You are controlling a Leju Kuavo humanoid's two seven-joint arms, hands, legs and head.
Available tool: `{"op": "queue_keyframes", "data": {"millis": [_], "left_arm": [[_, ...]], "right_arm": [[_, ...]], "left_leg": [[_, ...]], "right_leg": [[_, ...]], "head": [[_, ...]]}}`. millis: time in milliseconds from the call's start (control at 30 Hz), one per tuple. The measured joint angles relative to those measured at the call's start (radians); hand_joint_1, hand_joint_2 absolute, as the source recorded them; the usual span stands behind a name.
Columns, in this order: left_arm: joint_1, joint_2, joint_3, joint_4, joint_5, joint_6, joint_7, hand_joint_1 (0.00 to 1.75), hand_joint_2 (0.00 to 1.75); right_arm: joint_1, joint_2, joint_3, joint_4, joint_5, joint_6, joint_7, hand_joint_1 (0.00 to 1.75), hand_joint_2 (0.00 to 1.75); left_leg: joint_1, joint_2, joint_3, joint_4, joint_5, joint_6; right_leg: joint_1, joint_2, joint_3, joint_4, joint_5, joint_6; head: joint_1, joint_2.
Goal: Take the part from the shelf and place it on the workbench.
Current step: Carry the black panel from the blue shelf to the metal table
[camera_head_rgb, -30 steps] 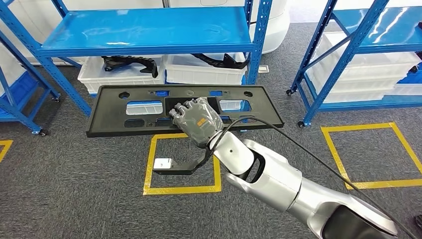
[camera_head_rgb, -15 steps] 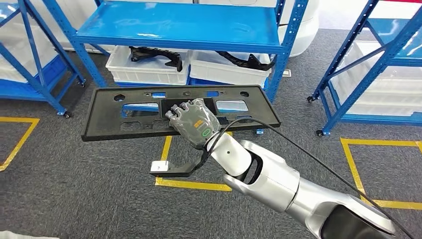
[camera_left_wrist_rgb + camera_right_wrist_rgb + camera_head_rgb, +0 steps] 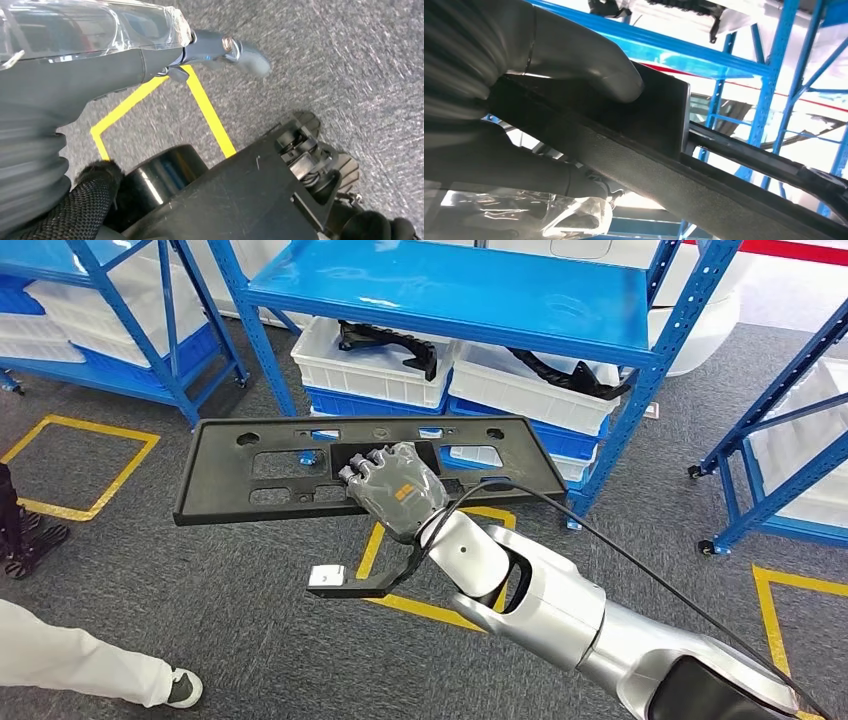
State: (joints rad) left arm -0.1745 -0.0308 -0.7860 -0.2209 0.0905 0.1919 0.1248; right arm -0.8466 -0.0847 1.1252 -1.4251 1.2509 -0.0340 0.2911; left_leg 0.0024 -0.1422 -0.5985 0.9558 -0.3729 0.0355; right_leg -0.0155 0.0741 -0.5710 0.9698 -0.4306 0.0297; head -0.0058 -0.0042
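Everything in the head view has slid to the right since a second ago: the blue shelf [image 3: 455,290] with its white bins [image 3: 370,365] now sits further right and at more of an angle, and a trouser leg and shoe of a person [image 3: 90,665] have come in at the lower left. That reads to me as the robot turning, not the furniture moving; the long black part [image 3: 250,475] sits in the hand as it did before.

The right hand [image 3: 395,485] grips that part near its middle, fingers curled over the near edge of a central cut-out. The right wrist view shows the thick thumb [image 3: 589,65] pressed onto one face and the darker fingers [image 3: 514,167] wrapped under the other — a proper clamp. The part is held out level in the air in front of the shelf, touching nothing else, over grey carpet with yellow floor markings [image 3: 80,465].

The left hand [image 3: 90,55] hangs by the robot's side; its wrist view catches one finger sticking out, but I cannot tell whether the hand is open or curled.

So, as I judge it, the taking is done: the part is off the shelf and being carried. What is left is the whole second half — getting to the workbench and setting it down.
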Motion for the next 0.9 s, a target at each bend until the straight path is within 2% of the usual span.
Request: {"op": "queue_keyframes", "data": {"millis": [33,67,133,167,200,233,267,300,367,400,433,467,500,533,567,600,667,700,733,767,800,833,867,900], "left_arm": [[0.000,0.000,0.000,0.000,0.000,0.000,0.001,0.00,1.75],[0.001,0.000,0.000,0.000,0.000,0.000,0.003,0.00,1.75],[0.001,0.001,-0.001,-0.001,0.000,0.000,0.006,0.00,1.75],[0.001,0.002,-0.001,-0.001,0.000,0.000,0.006,0.00,1.75],[0.001,0.003,-0.001,-0.001,0.001,0.000,0.006,0.00,1.75],[0.001,0.003,-0.001,-0.001,0.001,0.000,0.006,0.00,1.75],[0.001,0.004,-0.001,-0.001,0.001,0.000,0.007,0.00,1.75],[0.002,0.004,-0.001,-0.001,0.001,-0.001,0.009,0.00,1.75],[0.007,0.007,-0.001,-0.001,0.001,0.000,0.015,0.00,1.75],[0.010,0.010,-0.001,-0.001,0.001,-0.001,0.016,0.00,1.75],[0.013,0.012,-0.001,0.000,0.001,-0.001,0.018,0.00,1.75],[0.015,0.013,-0.001,0.000,0.001,-0.001,0.019,0.00,1.75],[0.016,0.013,-0.001,0.000,0.002,0.000,0.019,0.00,1.75],[0.018,0.013,-0.002,0.000,0.004,0.002,0.019,0.00,1.75],[0.018,0.012,-0.002,0.000,0.007,0.005,0.019,0.00,1.75],[0.018,0.012,-0.002,-0.001,0.010,0.010,0.018,0.00,1.75],[0.017,0.011,-0.002,-0.001,0.013,0.016,0.015,0.00,1.75],[0.017,0.010,-0.002,-0.001,0.014,0.018,0.013,0.00,1.75],[0.016,0.010,-0.002,-0.001,0.014,0.018,0.011,0.00,1.75],[0.014,0.010,-0.002,-0.001,0.014,0.019,0.008,0.00,1.75],[0.012,0.012,-0.002,-0.001,0.014,0.019,0.007,0.00,1.75],[0.011,0.013,-0.002,-0.001,0.013,0.019,0.007,0.00,1.75],[0.009,0.015,-0.002,-0.001,0.012,0.017,0.009,0.00,1.75],[0.007,0.018,-0.002,-0.001,0.011,0.016,0.012,0.00,1.75]], "right_arm": [[0.000,0.000,0.000,-0.001,0.000,0.000,0.002,1.75,1.75],[-0.001,0.000,0.000,-0.003,0.000,0.001,0.004,1.75,1.75],[-0.003,-0.001,-0.001,-0.005,0.001,0.001,0.008,1.75,1.75],[-0.002,-0.001,-0.001,-0.006,0.001,0.002,0.009,1.75,1.75],[0.000,-0.002,-0.001,-0.006,0.000,0.002,0.009,1.75,1.75],[0.002,-0.002,-0.001,-0.006,-0.001,0.003,0.008,1.75,1.75],[0.004,-0.002,-0.001,-0.006,-0.002,0.003,0.007,1.75,1.75],[0.006,-0.002,-0.001,-0.007,-0.003,0.004,0.006,1.75,1.75],[0.006,-0.002,-0.001,-0.010,-0.003,0.005,0.007,1.75,1.75],[0.006,-0.002,-0.001,-0.013,-0.003,0.006,0.008,1.75,1.75],[0.007,-0.003,-0.001,-0.016,-0.004,0.006,0.009,1.75,1.75],[0.008,-0.004,-0.001,-0.019,-0.004,0.007,0.009,1.75,1.75],[0.009,-0.004,-0.001,-0.021,-0.004,0.009,0.009,1.75,1.75],[0.009,-0.004,-0.001,-0.024,-0.005,0.011,0.008,1.75,1.75],[0.009,-0.003,-0.001,-0.026,-0.006,0.012,0.007,1.75,1.75],[0.008,-0.003,-0.001,-0.028,-0.006,0.013,0.006,1.75,1.75],[0.007,-0.002,-0.001,-0.031,-0.009,0.012,0.004,1.75,1.75],[0.008,-0.002,-0.001,-0.031,-0.011,0.011,0.004,1.75,1.75],[0.009,-0.003,0.000,-0.031,-0.012,0.010,0.003,1.75,1.75],[0.010,-0.003,0.000,-0.031,-0.013,0.009,0.002,1.75,1.75],[0.010,-0.002,0.001,-0.031,-0.013,0.007,0.002,1.75,1.75],[0.011,-0.002,0.001,-0.031,-0.013,0.005,0.002,1.75,1.75],[0.011,-0.002,0.001,-0.032,-0.012,0.004,0.002,1.75,1.75],[0.011,-0.001,0.001,-0.034,-0.012,0.003,0.003,1.75,1.75]], "left_leg": [[-0.001,0.011,-0.005,0.004,-0.002,-0.006],[-0.004,0.034,-0.015,0.021,-0.014,-0.012],[-0.005,0.096,-0.064,0.125,-0.068,-0.024],[-0.002,0.110,-0.098,0.200,-0.101,-0.029],[0.001,0.114,-0.126,0.266,-0.125,-0.033],[0.003,0.115,-0.136,0.299,-0.131,-0.035],[0.004,0.117,-0.126,0.292,-0.120,-0.036],[0.004,0.122,-0.096,0.243,-0.094,-0.035],[-0.003,0.161,-0.017,0.095,-0.037,-0.026],[-0.009,0.182,0.011,0.038,-0.023,-0.018],[-0.015,0.196,0.025,0.007,-0.020,-0.011],[-0.020,0.197,0.026,-0.002,-0.024,-0.005],[-0.019,0.185,0.024,-0.006,-0.024,0.001],[-0.016,0.173,0.023,-0.009,-0.021,0.006],[-0.013,0.160,0.023,-0.012,-0.017,0.010],[-0.009,0.149,0.025,-0.016,-0.013,0.016],[-0.007,0.126,0.026,-0.018,-0.009,0.023],[-0.007,0.114,0.026,-0.018,-0.009,0.025],[-0.007,0.100,0.026,-0.017,-0.009,0.025],[-0.006,0.084,0.027,-0.016,-0.009,0.025],[-0.004,0.069,0.027,-0.013,-0.009,0.024],[-0.002,0.053,0.027,-0.010,-0.011,0.022],[0.000,0.037,0.026,-0.005,-0.014,0.017],[0.001,0.024,0.022,0.001,-0.016,0.012]], "right_leg": [[-0.001,-0.012,0.001,-0.003,0.002,-0.004],[-0.002,-0.025,0.002,-0.006,0.004,-0.009],[-0.003,-0.052,0.005,-0.009,0.005,-0.016],[-0.003,-0.067,0.005,-0.009,0.004,-0.019],[-0.002,-0.082,0.006,-0.009,0.003,-0.020],[-0.002,-0.097,0.007,-0.009,0.001,-0.020],[-0.002,-0.110,0.008,-0.009,0.000,-0.020],[-0.002,-0.122,0.010,-0.008,-0.002,-0.020],[0.002,-0.141,0.013,-0.008,-0.005,-0.016],[0.006,-0.150,0.013,-0.008,-0.006,-0.013],[0.009,-0.159,0.012,-0.008,-0.007,-0.010],[0.011,-0.170,0.011,-0.008,-0.007,-0.006],[0.013,-0.181,0.010,-0.007,-0.008,-0.002],[0.012,-0.183,0.011,-0.004,-0.013,0.003],[0.011,-0.170,0.007,0.008,-0.025,0.007],[0.010,-0.145,-0.004,0.039,-0.046,0.010],[0.008,-0.090,-0.060,0.161,-0.108,0.012],[0.008,-0.078,-0.093,0.230,-0.134,0.013],[0.008,-0.073,-0.119,0.279,-0.146,0.014],[0.007,-0.071,-0.128,0.290,-0.137,0.016],[0.005,-0.070,-0.116,0.260,-0.110,0.018],[0.001,-0.063,-0.088,0.197,-0.071,0.020],[-0.004,-0.040,-0.054,0.125,-0.038,0.023],[-0.010,-0.016,-0.027,0.067,-0.017,0.023]], "head": [[0.000,0.000],[-0.002,0.000],[-0.006,0.000],[-0.008,0.000],[-0.008,0.000],[-0.008,0.000],[-0.008,0.000],[-0.008,0.000],[-0.008,0.000],[-0.008,0.000],[-0.008,0.000],[-0.008,0.000],[-0.007,0.000],[-0.007,0.000],[-0.007,0.000],[-0.006,0.000],[-0.005,0.000],[-0.004,0.000],[-0.004,0.000],[-0.004,0.000],[-0.004,0.000],[-0.004,0.000],[-0.004,0.000],[-0.004,0.000]]}}
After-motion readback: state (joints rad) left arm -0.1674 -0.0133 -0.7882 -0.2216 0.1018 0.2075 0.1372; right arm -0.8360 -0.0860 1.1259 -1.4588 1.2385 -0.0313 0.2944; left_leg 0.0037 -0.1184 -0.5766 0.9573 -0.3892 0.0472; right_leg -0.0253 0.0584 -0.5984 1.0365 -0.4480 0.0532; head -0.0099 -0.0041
